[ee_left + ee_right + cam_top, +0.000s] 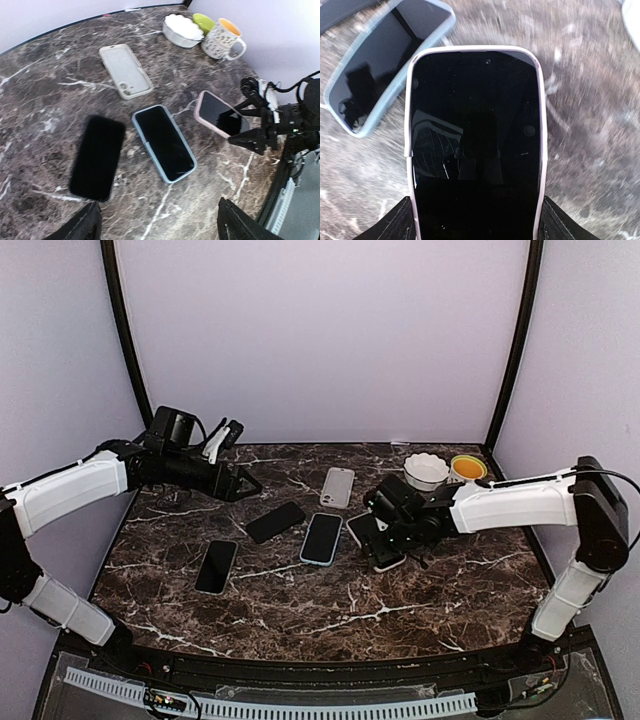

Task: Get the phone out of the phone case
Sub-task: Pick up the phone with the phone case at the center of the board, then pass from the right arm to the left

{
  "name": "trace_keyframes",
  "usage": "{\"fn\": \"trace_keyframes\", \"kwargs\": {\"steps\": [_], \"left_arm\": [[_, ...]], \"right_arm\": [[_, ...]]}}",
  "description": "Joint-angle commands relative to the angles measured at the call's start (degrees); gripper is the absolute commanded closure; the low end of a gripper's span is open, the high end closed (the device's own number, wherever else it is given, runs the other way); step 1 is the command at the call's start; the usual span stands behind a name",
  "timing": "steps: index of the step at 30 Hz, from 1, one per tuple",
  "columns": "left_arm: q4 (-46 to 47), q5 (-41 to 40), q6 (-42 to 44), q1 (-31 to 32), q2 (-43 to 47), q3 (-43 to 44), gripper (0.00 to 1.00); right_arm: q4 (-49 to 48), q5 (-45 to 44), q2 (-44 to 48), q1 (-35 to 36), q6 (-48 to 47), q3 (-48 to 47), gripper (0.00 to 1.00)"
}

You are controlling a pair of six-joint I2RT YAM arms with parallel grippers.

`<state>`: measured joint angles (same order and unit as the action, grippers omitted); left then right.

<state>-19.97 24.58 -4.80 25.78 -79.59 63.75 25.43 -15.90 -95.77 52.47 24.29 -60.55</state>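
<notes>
Awaiting uncasing, the pink-cased phone is pinched edgewise by the right tool, the left tool held spread.

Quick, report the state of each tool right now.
Left tool: open, holding nothing.
Right tool: closed on the sides of the pink-cased phone.

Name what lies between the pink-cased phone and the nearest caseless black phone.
The blue-cased phone lies between the pink-cased phone and black phone; top and left wrist views show it.
</notes>
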Motion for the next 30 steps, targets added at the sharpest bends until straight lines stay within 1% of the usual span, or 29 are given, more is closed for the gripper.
{"fn": "trace_keyframes", "kwargs": {"steps": [1,4,5,6,7,8,9,10,11,13,16,20,24,30], "left_arm": [[5.02,13.6,-4.63,-0.12,0.82,1.2,0.2],[8.06,15.26,-9.57,-0.12,-0.51,1.11,0.24],[9.22,15.47,-13.5,-0.12,-0.67,0.72,0.25],[12.95,15.84,-15.77,-0.12,-0.63,-0.59,0.26],[15.49,16.31,-20.91,-0.12,-0.47,-1.62,0.26],[20.12,16.65,-23.39,-0.12,-0.17,-3.5,0.26],[22.24,17.48,-27.96,-0.09,-0.15,-4.27,0.26],[25.37,17.81,-29.95,-0.11,-0.39,-5.3,0.26],[26.58,18.45,-33.46,-0.05,-0.52,-5.7,0.26],[30.18,19.37,-37.04,0.04,-1.15,-6.83,0.27],[34.0,19.96,-39.36,0.4,-2.43,-7.24,0.29],[35.49,21.15,-40.67,1.91,-3.97,-5.72,0.31],[36.78,21.83,-41.12,2.49,-4.33,-4.9,0.32],[37.27,22.72,-41.43,3.18,-5.43,-3.74,0.37]], "right_arm": [[-7.34,-1.54,3.72,0.27,-5.71,-2.55,0.56],[-13.0,-0.89,5.54,0.43,-9.25,-2.61,0.57],[-15.05,-0.51,6.31,0.49,-10.39,-2.45,0.58],[-17.31,0.06,7.08,0.52,-11.98,-1.92,0.58],[-19.68,1.01,7.75,0.53,-13.24,-1.45,0.58],[-21.98,2.16,8.45,0.6,-14.47,-1.01,0.59],[-24.13,3.26,9.12,0.68,-15.67,-0.67,0.59],[-26.53,4.01,9.71,0.81,-16.69,-0.33,0.59],[-28.62,4.66,10.31,0.94,-17.86,-0.09,0.6],[-31.92,6.63,11.19,1.18,-20.17,0.17,0.61],[-33.67,9.73,11.38,1.5,-22.7,-0.99,0.61],[-33.45,12.2,10.17,2.12,-24.0,-3.5,0.62],[-32.44,11.81,8.63,3.08,-26.14,-5.89,0.63],[-31.66,11.57,7.04,4.66,-28.1,-7.92,0.64]]}}
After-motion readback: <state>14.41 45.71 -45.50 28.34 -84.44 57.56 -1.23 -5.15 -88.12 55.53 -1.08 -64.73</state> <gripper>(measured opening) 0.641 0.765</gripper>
